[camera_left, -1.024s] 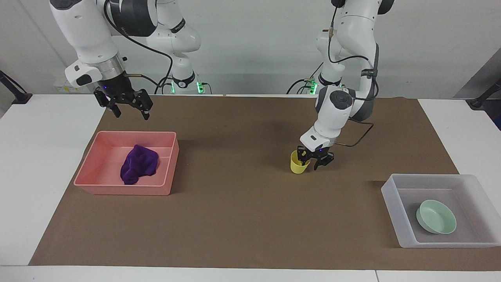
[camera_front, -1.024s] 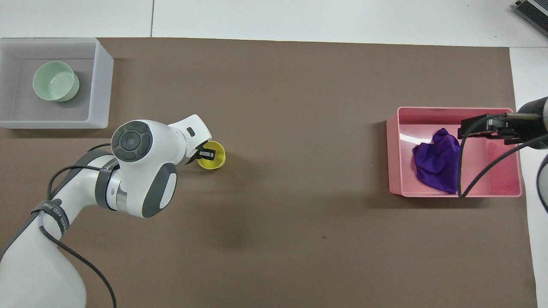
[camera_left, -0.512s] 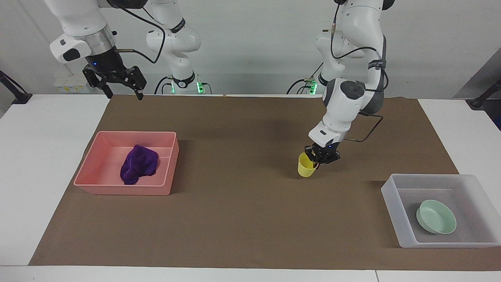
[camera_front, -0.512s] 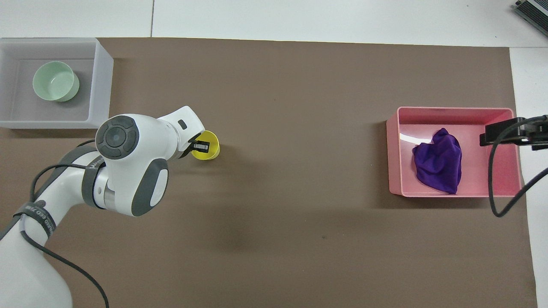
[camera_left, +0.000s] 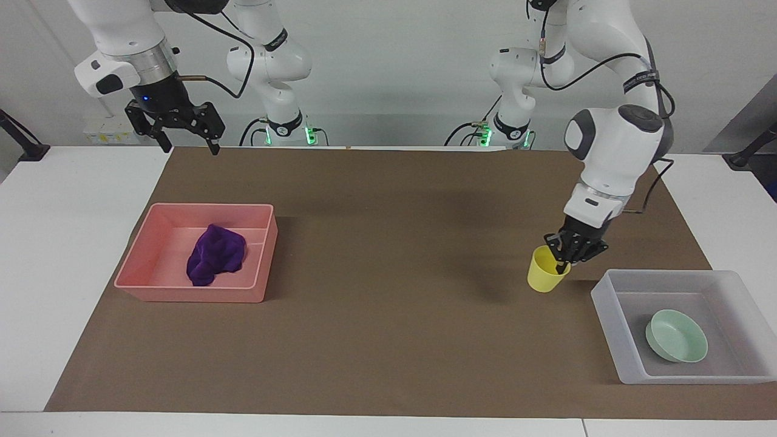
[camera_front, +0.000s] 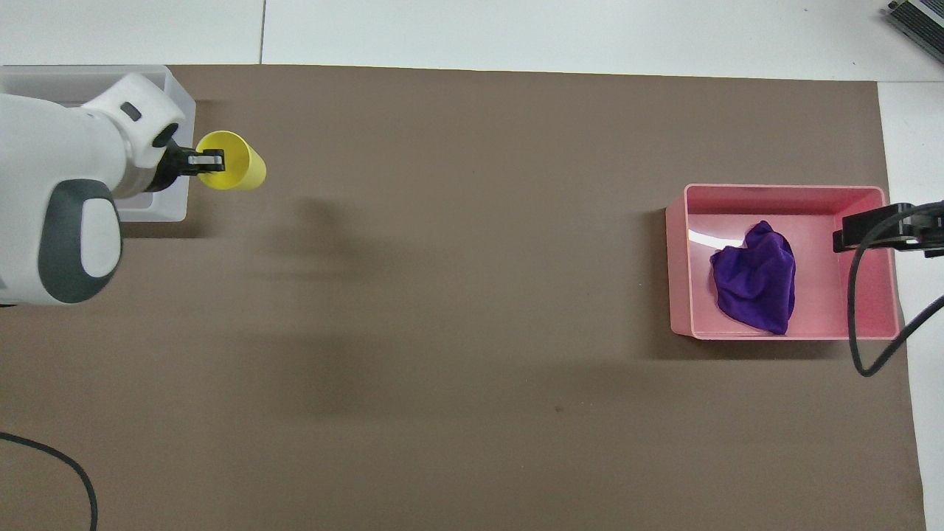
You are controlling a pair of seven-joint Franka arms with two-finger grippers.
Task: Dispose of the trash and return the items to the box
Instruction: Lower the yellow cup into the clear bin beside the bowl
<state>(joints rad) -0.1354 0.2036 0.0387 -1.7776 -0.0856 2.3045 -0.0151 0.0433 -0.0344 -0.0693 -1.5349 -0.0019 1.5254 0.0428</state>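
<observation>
step: carry to box | left gripper (camera_left: 564, 262) jaws pinch yellow cup (camera_left: 546, 277) rim, lifted beside box (camera_left: 619, 331) | advice: clear wall, lower beside green bowl (camera_left: 676, 335), seemingly room | right gripper (camera_left: 185, 133) jaws apart, waiting

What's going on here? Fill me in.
The left gripper is shut on the rim of the small yellow plastic cup, carrying it above the brown mat beside the translucent whitish plastic bin, where the mint-green bowl sits. The purple fuzzy cloth lies in the pink rectangular bin. The right gripper waits, open, raised.
</observation>
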